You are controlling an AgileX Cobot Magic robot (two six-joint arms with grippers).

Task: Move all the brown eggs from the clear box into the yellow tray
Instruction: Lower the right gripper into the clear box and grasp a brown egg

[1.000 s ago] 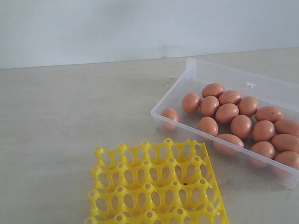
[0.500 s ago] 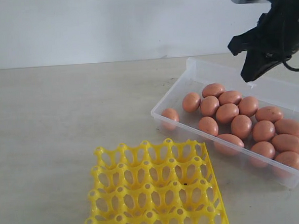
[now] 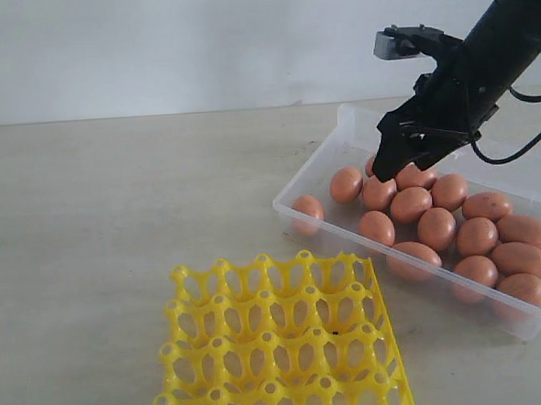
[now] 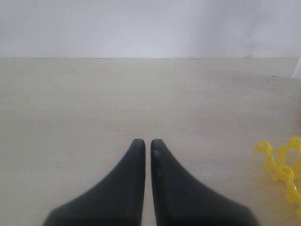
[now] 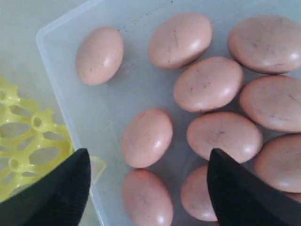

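Right wrist view: my right claw [image 5: 148, 153] hangs spread wide, empty, over smooth, oval, faintly speckled brown eggs [image 5: 208, 84] in the glossy clear box [image 5: 136, 89]; left claw [image 4: 147, 143] pinched together.

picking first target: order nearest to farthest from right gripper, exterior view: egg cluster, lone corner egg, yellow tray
1. egg cluster, just beneath the right gripper
2. lone corner egg, clear box left end
3. yellow tray, outside, front
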